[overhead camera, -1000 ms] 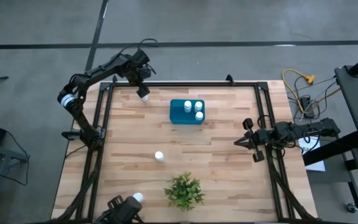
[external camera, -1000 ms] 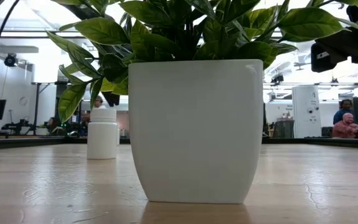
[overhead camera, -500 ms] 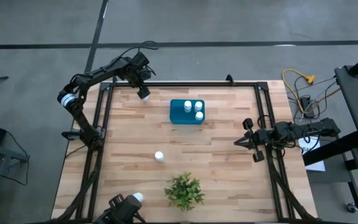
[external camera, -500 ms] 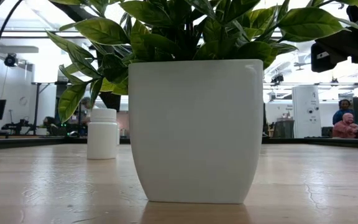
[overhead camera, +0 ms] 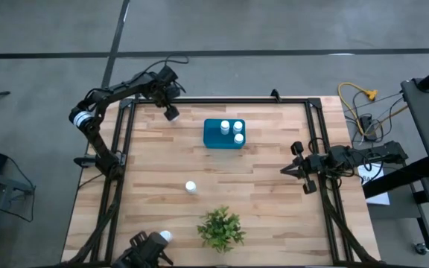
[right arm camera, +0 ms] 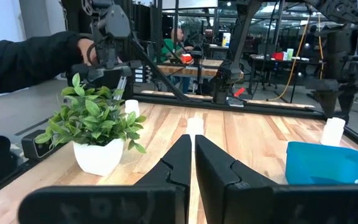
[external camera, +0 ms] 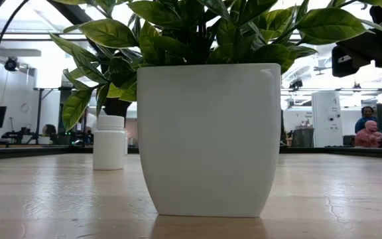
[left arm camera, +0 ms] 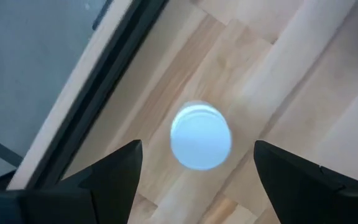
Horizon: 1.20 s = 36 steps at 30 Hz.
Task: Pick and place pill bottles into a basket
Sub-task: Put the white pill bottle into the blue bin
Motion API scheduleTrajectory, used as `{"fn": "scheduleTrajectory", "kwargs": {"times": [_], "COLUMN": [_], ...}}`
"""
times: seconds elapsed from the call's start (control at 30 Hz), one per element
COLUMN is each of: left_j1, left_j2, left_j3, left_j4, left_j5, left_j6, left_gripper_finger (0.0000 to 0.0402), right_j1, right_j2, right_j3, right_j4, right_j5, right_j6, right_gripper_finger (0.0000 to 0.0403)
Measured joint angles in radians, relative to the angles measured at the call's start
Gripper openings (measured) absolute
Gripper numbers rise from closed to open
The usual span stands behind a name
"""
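— Hovering over the table's far left corner, the left gripper (overhead camera: 171,112) has its fingers (left arm camera: 114,171) spread wide with nothing between them. Its wrist view looks straight down on a pill bottle's round cap (left arm camera: 201,136), standing on the boards between the two fingers and touching neither.

— And the high view?

— It gives the wider layout: the teal basket (overhead camera: 214,135) sits toward the far middle with three bottles (overhead camera: 233,132) standing in its right end. Another bottle (overhead camera: 191,187) stands alone near the table's centre, and one more (overhead camera: 164,237) is at the near left edge.

— The right gripper (overhead camera: 285,170)?

— It waits at the right edge, fingers pressed together and empty, seen in its own wrist view (right arm camera: 188,163).

— What about the low view?

— A white planter (external camera: 207,136) with green leaves fills most of it; the lone bottle (external camera: 109,142) stands behind, to its left.

— The surface?

— A pale wooden plank table (overhead camera: 274,216) in a dark metal frame, on a grey floor.

— The room?

— Workbenches and equipment beyond, a dark sleeve (right arm camera: 30,57) near the plant, and a seated person (external camera: 368,129) far off.
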<state>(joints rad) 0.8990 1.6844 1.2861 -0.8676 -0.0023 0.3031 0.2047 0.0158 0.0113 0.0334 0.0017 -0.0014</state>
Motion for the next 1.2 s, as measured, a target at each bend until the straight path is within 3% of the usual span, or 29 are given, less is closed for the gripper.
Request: {"fn": "scheduleTrajectory", "kwargs": {"times": [1.2], "left_j1": [0.018], "left_j2": [0.082], "left_j3": [-0.017], "left_j4": [0.058], "left_j5": [0.029], "left_j6": [0.018], "left_gripper_finger": [0.0283], "right_j1": [0.000], "right_j2": [0.000], "right_j3": [0.000], "right_j4": [0.000], "right_j5": [0.000], "right_j6": [0.000], "right_gripper_finger": [0.0012]}}
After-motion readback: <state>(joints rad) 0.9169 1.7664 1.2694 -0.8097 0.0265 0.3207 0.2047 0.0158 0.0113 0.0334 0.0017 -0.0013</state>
